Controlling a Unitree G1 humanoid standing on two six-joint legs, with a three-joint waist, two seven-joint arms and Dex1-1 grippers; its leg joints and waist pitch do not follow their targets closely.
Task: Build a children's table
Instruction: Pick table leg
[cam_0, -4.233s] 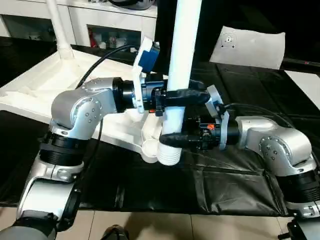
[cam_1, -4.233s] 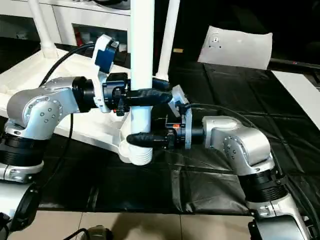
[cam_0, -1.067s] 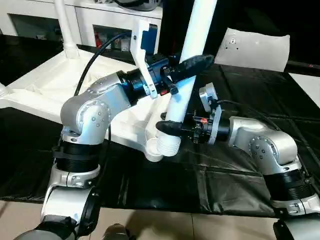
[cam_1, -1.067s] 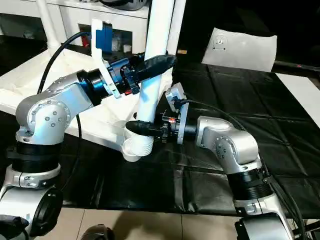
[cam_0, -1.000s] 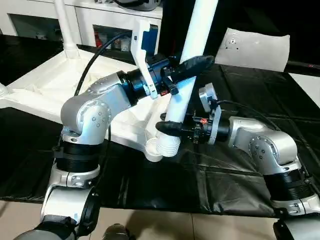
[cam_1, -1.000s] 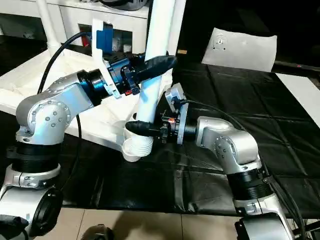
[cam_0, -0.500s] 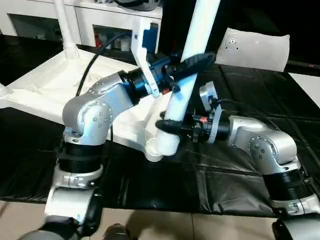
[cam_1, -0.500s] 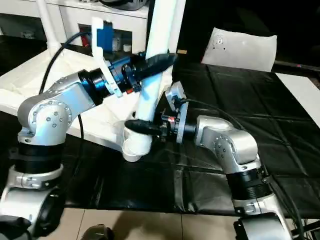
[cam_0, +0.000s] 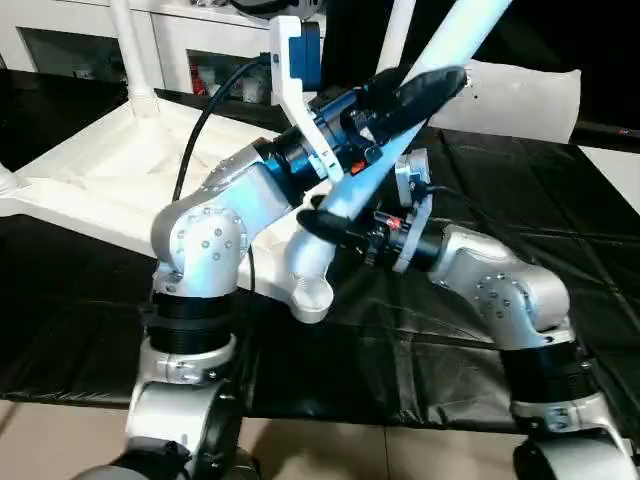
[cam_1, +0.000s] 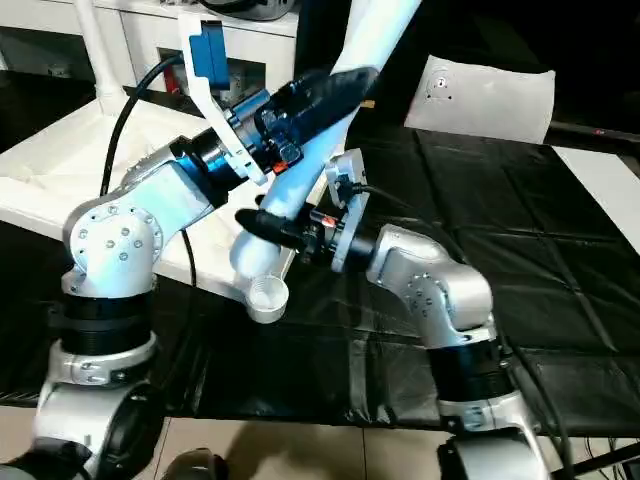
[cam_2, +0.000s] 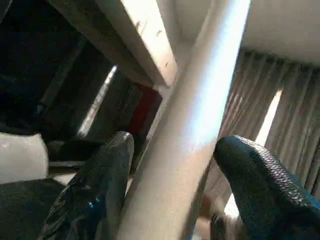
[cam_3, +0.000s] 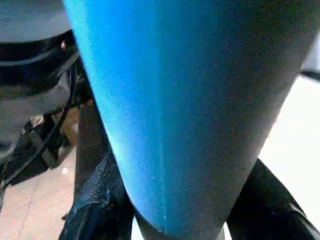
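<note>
The children's table top lies upside down at the left, ribbed side up, with one leg standing in each far corner. A loose white leg slants steeply up to the right. Its thick lower end hangs just above the near corner socket. My right gripper is shut on that lower end, and both fingers press the leg. Higher up, my left gripper straddles the shaft, open, with a gap beside one finger.
A black sheet covers the work surface to the right and front. The flat white panel with a round fitting leans at the back right. A white cabinet stands behind the table top. Pale floor tiles run along the near edge.
The loose leg has tipped from nearly upright to a steep slant up and right. Its lower end has swung left above the socket. My left gripper rose with it and its jaws widened.
</note>
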